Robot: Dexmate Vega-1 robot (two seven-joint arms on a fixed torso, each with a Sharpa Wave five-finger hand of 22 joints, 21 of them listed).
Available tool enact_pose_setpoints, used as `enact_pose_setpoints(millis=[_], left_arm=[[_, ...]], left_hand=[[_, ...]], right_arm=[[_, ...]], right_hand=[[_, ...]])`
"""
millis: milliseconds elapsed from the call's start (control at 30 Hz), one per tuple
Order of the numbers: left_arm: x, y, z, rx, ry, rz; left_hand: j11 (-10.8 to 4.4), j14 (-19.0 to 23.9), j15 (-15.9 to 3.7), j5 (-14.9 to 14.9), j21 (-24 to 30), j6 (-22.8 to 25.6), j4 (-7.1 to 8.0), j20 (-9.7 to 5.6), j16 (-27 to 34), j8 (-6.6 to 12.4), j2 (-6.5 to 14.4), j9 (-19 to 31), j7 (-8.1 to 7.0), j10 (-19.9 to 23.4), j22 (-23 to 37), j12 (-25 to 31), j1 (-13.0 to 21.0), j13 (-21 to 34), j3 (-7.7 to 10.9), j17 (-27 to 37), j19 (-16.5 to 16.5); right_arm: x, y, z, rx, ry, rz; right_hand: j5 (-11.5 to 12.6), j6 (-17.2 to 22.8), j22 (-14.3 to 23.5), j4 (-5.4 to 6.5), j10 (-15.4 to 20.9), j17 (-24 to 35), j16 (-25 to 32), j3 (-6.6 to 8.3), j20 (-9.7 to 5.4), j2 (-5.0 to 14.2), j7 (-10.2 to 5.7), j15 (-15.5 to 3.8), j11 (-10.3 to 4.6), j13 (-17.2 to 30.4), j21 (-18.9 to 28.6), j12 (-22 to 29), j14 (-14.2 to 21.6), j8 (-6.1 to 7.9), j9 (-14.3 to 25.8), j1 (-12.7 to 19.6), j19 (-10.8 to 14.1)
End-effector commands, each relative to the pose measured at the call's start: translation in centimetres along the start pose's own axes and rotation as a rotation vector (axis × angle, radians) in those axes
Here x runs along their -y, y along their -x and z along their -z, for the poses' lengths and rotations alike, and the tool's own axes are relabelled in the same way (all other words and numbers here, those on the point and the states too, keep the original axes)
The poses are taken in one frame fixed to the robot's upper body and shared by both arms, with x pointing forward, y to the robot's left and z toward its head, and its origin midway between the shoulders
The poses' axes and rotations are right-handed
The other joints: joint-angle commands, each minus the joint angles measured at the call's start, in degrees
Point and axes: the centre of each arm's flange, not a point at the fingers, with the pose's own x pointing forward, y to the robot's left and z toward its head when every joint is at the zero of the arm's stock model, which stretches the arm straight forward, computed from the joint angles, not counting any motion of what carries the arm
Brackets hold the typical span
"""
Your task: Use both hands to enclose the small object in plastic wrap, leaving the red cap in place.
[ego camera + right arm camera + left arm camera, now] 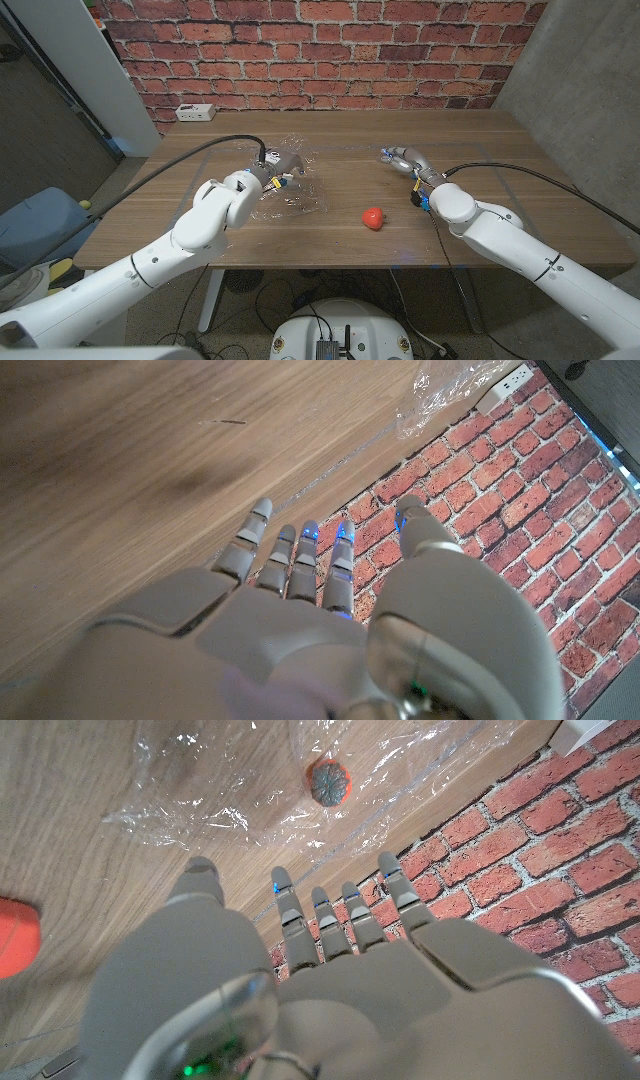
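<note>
A crinkled sheet of clear plastic wrap [296, 192] lies on the wooden table [340, 245], left of centre. In the left wrist view a small round object [328, 782] with an orange rim and grey middle sits on the plastic wrap [230, 790]. My left hand [283, 166] hovers over the sheet's far part, fingers [350, 915] apart and holding nothing. The red cap [373, 216] stands on bare wood to the right of the sheet, apart from both hands; the red cap [15, 935] also shows by my left hand. My right hand [405, 160] is beyond the cap, fingers [300, 560] stretched out, empty.
A white power strip [195, 112] lies at the table's far left corner, below the brick wall [320, 50]. A blue bin [40, 225] stands on the floor to the left of the table. Black cables run along both arms.
</note>
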Motion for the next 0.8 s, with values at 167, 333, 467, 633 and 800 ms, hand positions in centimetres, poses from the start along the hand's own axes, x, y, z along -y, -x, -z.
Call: enact_pose_setpoints(millis=[167, 333, 467, 633, 800], left_arm=[[0.9, 3.8, -0.6, -0.046, -0.027, -0.011], [1.1, 4.6, -0.6, -0.081, -0.044, -0.008], [1.2, 5.0, -0.7, -0.126, -0.073, 0.002], [1.4, 5.5, -0.6, -0.152, -0.082, 0.019], [1.6, 5.7, -0.6, -0.187, -0.103, 0.046]], left_hand=[[-0.92, -0.25, 0.04, 0.82, -0.75, 1.41, -1.08, 0.54, 0.43, 0.23, -1.83, 0.31, -0.53, -0.08, -0.05, 0.09, 1.23, -0.12, -0.4, -0.05, 0.02], [-1.42, -0.58, 0.18, 1.35, -1.09, 1.75, -2.09, 0.72, 0.39, 0.12, -2.45, 0.39, -0.97, -0.28, -0.05, 0.02, 2.61, -0.31, -0.35, -0.15, 0.1], [-1.56, -1.02, 0.17, 1.87, -1.46, 1.65, -2.98, 0.94, 0.34, -0.18, -2.77, 0.51, -1.36, -0.48, -0.04, -0.01, 4.01, -0.5, -0.26, -0.22, 0.15], [-2.16, -1.2, 0.1, 2.24, -1.73, 2.58, -3.43, 0.76, 0.36, -0.03, -2.9, 0.64, -1.39, -0.33, -0.02, 0.09, 4.79, -0.63, -0.29, -0.26, 0.27], [-2.44, -1.41, -0.05, 2.49, -1.96, 3.21, -3.68, 0.52, 0.35, 0.05, -2.84, 0.73, -1.81, -0.19, 0.0, 0.17, 5.3, -0.73, -0.28, -0.29, 0.3]], right_arm=[[-2.0, 1.2, -2.3, -0.048, 0.255, -0.005], [-2.8, 1.2, -3.1, -0.043, 0.306, -0.024], [-3.4, 1.2, -3.8, -0.051, 0.365, -0.047], [-4.2, 1.2, -4.5, -0.063, 0.423, -0.095], [-4.8, 1.3, -4.9, -0.058, 0.446, -0.117]], right_hand=[[1.21, 3.65, 0.17, -0.16, 0.2, 0.19, -0.62, 1.3, -0.24, -1.67, -0.8, -0.65, -1.68, 0.42, -0.26, -0.71, 0.26, 0.89, 0.18, 6.11, 1.19], [1.57, 4.78, 0.17, -0.16, 0.17, 0.19, -0.91, 1.61, -0.53, -2.51, -1.13, -1.24, -1.96, 0.46, -0.4, -0.98, 0.11, 0.97, 0.23, 8.64, 1.4], [1.79, 5.3, 0.18, 0.01, -0.47, 0.19, -1.29, 1.46, -0.7, -3.56, -1.41, -1.39, -2.69, 0.5, -0.55, -1.44, -0.46, 0.85, 0.29, 10.31, 1.44], [2.25, 5.12, 0.21, 0.48, -1.95, 0.24, -1.96, 0.58, -0.99, -5.55, -2.15, -1.54, -3.22, 0.58, -0.91, -2.26, -1.82, 0.27, 0.38, 11.75, 1.09], [2.83, 5.61, 0.23, 0.68, -2.77, 0.35, -2.07, 0.28, -1.31, -6.11, -4.34, -1.73, -4.28, 0.65, -1.09, -2.68, -2.21, 0.16, 0.52, 13.33, 0.9]])
